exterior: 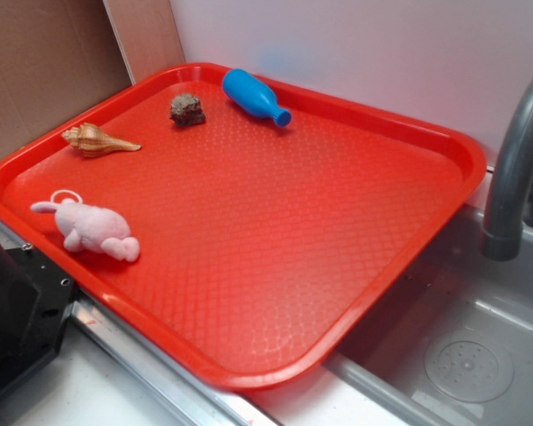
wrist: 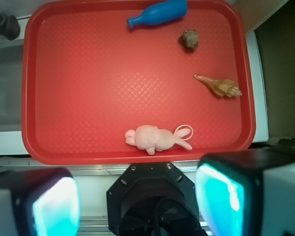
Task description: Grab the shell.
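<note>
Wrist view: the gripper (wrist: pixel 137 196) sits closest to the lens, two dark fingers (wrist: pixel 54 204) with cyan-glowing pads spread wide apart, nothing between them, so released. It hangs over the white counter edge just off the near rim of the large red textured plastic tray (wrist: pixel 88 98), not over any object.

On the tray, one of each, four items total:
- small tan-orange ridged conch shell (exterior: pixel 97 139), lying flat near the tray's side rim, pointed tip toward the tray centre. Nothing on it or touching it.
- dark brown-grey lumpy rock chunk (exterior: pixel 187 109), near the shell, apart from it, toward the far rim.
- blue plastic bottle (exterior: pixel 254 96) on its side against the far rim, just beside the rock.
- pink plush animal toy (exterior: pixel 87 227) with a loop, near the front rim, between gripper and shell side.

One grey faucet (exterior: pixel 514 169) over a steel sink (exterior: pixel 461 346), beside the tray, well apart from the shell.
</note>
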You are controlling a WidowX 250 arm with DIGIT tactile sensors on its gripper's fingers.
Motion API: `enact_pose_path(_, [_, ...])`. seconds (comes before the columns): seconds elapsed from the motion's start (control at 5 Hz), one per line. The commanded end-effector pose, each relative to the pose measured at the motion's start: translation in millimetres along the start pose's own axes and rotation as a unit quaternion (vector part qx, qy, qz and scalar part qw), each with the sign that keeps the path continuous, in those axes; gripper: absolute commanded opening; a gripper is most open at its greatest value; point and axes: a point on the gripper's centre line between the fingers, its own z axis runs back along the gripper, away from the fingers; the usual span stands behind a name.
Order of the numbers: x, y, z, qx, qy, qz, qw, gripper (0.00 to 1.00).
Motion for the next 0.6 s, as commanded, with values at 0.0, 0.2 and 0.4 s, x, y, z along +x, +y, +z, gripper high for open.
enact_pose_path(0.0, [0, 0, 0, 0.000, 0.000, 0.000, 1.000, 1.00])
enact_pose_path(0.2, [4, 21, -10, -0.004, 0.042, 0.026, 0.999, 1.00])
enact_pose_path(0.4, [4, 21, -10, -0.004, 0.042, 0.026, 0.999, 1.00])
